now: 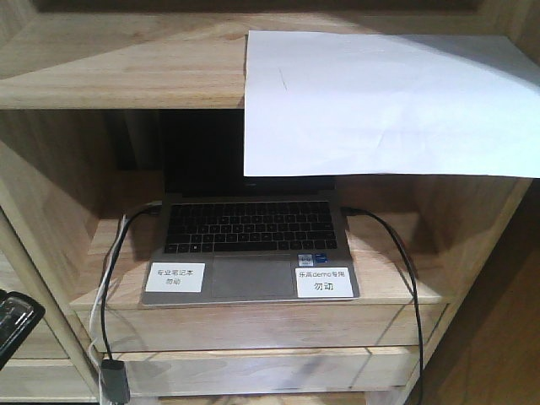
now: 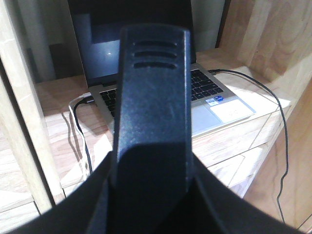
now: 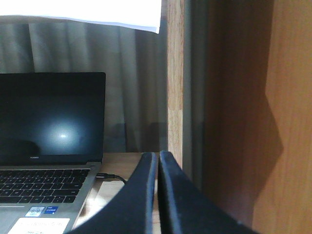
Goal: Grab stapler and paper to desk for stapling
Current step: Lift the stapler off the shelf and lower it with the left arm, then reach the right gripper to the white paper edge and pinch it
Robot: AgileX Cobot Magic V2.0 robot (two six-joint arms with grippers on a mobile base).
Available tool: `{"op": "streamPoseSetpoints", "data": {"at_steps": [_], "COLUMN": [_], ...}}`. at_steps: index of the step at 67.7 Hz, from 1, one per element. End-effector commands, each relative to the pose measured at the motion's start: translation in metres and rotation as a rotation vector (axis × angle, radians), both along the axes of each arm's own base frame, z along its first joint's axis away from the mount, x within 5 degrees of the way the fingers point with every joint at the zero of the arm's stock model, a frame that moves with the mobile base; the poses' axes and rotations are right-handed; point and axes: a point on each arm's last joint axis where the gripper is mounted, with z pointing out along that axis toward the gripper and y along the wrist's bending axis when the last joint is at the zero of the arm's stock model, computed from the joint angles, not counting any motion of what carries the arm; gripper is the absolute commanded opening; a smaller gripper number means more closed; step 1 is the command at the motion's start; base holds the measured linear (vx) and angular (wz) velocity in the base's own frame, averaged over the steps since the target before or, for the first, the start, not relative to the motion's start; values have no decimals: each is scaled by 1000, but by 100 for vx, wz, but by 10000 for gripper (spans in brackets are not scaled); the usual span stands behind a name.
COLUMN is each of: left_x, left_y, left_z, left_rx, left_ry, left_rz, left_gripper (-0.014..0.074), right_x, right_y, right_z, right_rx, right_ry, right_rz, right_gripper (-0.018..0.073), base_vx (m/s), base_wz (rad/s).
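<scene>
The white paper [image 1: 380,101] lies on the upper shelf and overhangs its front edge above the laptop. Its corner shows at the top of the right wrist view [image 3: 97,12]. My left gripper [image 2: 152,195] is shut on the stapler [image 2: 153,97], a black body with three slots near its far end, standing up between the fingers. Its orange-red patch is hidden. My right gripper [image 3: 158,161] is shut and empty, low beside the shelf's right upright, below the paper. The desk is out of view.
An open laptop [image 1: 249,228] with two white labels sits on the middle shelf of the wooden shelving unit [image 1: 118,67]. Black cables [image 1: 405,278] run from both its sides. A wooden upright [image 3: 175,83] stands just beyond my right gripper. A black part [image 1: 13,325] shows at the front view's lower left edge.
</scene>
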Motion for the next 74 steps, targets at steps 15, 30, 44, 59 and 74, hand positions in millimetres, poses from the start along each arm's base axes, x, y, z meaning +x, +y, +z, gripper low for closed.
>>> {"op": "streamPoseSetpoints", "data": {"at_steps": [15,30,44,59,74], "left_x": [2,2,2,2,2], "left_y": [-1,-1,-1,-1,-1], "left_z": [19,19,19,19,19], "left_rx": [-77,-77,-77,-77,-77], "left_ry": [-119,-119,-119,-119,-119], "left_rz": [9,9,9,9,9], "left_gripper": [-7,-7,-7,-7,-7], "right_x": [-2,-2,-2,-2,-2], "right_y": [0,0,0,1,1], "right_z": [6,6,6,8,4], "right_rx": [-1,-1,-1,517,1029], "right_ry": [-83,-83,-84,-80,-17], "right_rz": [0,0,0,78,127], "right_gripper": [-9,-9,-9,-9,-9], "base_vx": [0,0,0,0,0], "base_wz": [0,0,0,0,0]}}
